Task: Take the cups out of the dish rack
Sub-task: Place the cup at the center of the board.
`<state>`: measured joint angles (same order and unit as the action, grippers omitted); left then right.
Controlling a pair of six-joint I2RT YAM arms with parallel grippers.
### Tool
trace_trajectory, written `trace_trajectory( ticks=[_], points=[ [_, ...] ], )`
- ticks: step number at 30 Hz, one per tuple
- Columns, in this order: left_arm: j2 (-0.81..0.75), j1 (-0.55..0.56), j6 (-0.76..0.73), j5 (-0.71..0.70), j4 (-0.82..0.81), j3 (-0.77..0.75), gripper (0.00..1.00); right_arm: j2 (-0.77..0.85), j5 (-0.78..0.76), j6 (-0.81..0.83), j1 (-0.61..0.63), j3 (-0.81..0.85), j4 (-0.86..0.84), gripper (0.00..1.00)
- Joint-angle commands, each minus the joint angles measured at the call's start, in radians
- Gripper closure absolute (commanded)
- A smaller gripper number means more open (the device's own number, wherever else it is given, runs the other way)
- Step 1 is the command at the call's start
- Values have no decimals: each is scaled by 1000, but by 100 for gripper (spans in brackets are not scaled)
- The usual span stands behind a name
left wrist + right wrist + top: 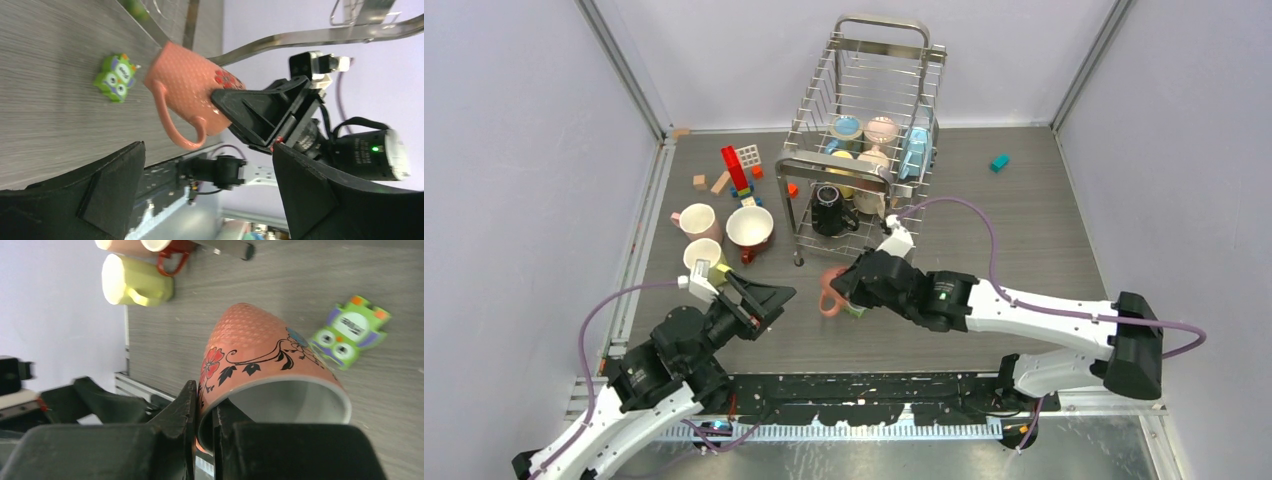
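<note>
The grey wood-grain worktop carried the dish rack at its far middle. Toy blocks lay left of it. Nearer stood 3 cups, mouths up: pale pink, dark red and yellow. 1 teal block sat far right, and a green owl packet lay nearer the front.

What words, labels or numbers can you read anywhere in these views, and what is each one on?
No text can be read clearly in any view.
On the green owl packet, a pale panel above the eyes carries small dark lettering, too blurred to read in either wrist view.
On the salmon mug there is only a flower-and-vine drawing, no words.
On the dish rack and the toy blocks, no lettering shows in the top view.
</note>
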<state>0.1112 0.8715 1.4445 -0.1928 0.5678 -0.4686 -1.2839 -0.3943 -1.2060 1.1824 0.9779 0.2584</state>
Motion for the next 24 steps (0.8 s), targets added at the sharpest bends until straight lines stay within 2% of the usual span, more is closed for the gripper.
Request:
trace_trajectory(
  ticks=[1, 8, 16, 19, 24],
  points=[
    [96, 5, -213, -32, 102, -85, 0, 129, -28, -11, 2, 57, 192, 99],
    [296, 4, -445, -42, 132, -244, 0, 262, -42, -47, 2, 14, 455, 99],
    [414, 4, -584, -53, 140, -324, 0, 297, -78, -62, -22, 17, 688, 99],
    [450, 1, -618, -52, 140, -344, 0, 294, -25, -26, -105, 5, 712, 99],
    [523, -45, -671, 4, 121, -381, 0, 306, 67, 89, -332, -10, 731, 99]
  ],
)
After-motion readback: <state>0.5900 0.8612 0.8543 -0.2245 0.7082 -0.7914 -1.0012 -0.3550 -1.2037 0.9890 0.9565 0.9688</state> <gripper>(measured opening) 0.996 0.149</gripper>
